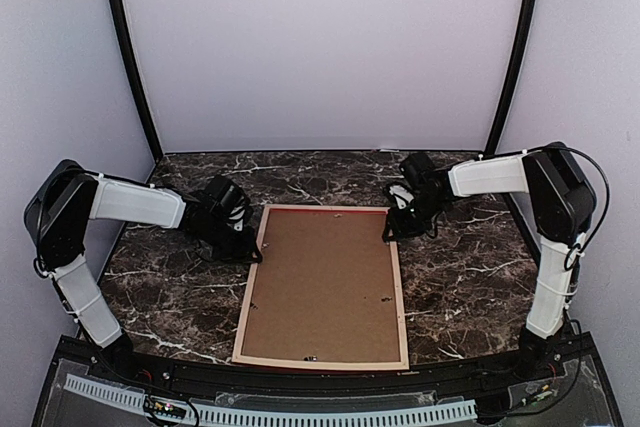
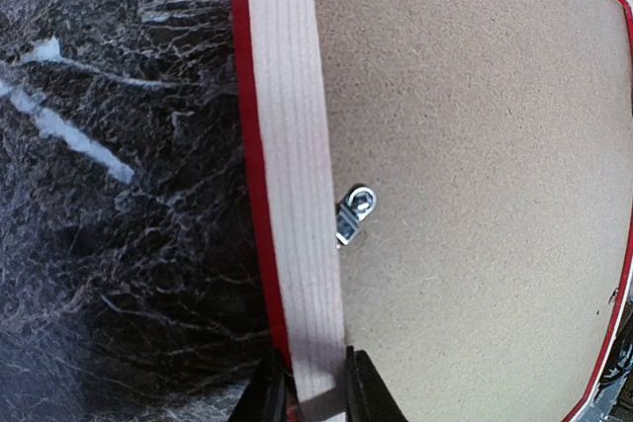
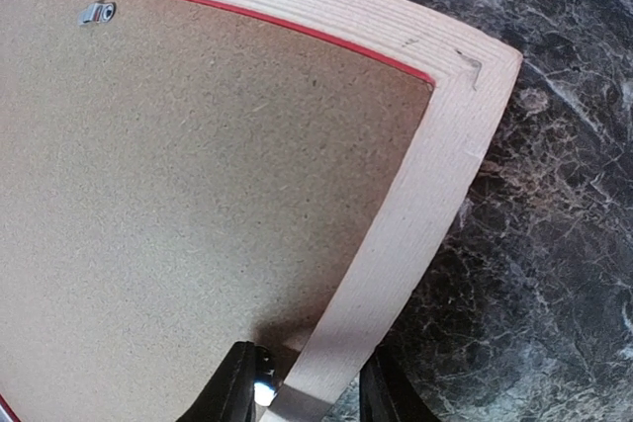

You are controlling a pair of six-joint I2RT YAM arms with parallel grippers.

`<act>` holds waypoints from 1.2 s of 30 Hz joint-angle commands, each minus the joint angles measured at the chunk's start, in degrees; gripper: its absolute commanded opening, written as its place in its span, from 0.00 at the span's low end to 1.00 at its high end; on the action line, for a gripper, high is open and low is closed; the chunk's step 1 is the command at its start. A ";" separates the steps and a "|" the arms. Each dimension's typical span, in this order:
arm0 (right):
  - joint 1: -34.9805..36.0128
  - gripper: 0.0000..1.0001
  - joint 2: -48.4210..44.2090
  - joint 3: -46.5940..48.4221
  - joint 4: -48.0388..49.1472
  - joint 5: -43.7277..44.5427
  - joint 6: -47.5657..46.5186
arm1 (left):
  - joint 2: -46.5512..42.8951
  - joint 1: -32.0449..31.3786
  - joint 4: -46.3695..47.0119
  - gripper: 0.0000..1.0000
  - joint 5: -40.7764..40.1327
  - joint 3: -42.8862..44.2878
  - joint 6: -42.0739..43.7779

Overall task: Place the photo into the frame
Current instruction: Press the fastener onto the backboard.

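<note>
dark marbled surface (image 1: 470,277), pale walls behind, bare stone open to either side. one frame (image 1: 320,360) lies face down at centre, pale wood up. one brown backing board (image 1: 325,282) fills it. two pincers: left pincer (image 2: 315,387) clamped across the left rail; right pincer (image 3: 307,387) straddles the right rail near the far corner, contact cannot be told. small metal clips (image 2: 354,212) sit at the board's edge.

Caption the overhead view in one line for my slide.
Left fingers and right fingers straddle opposite side rails of the face-down frame on a dark marble table, brown backing board showing.
</note>
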 commanded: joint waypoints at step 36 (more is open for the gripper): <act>-2.34 0.33 -0.74 -0.10 -9.46 -0.29 -7.37 | 1.99 -0.53 -1.59 0.10 0.75 0.99 2.13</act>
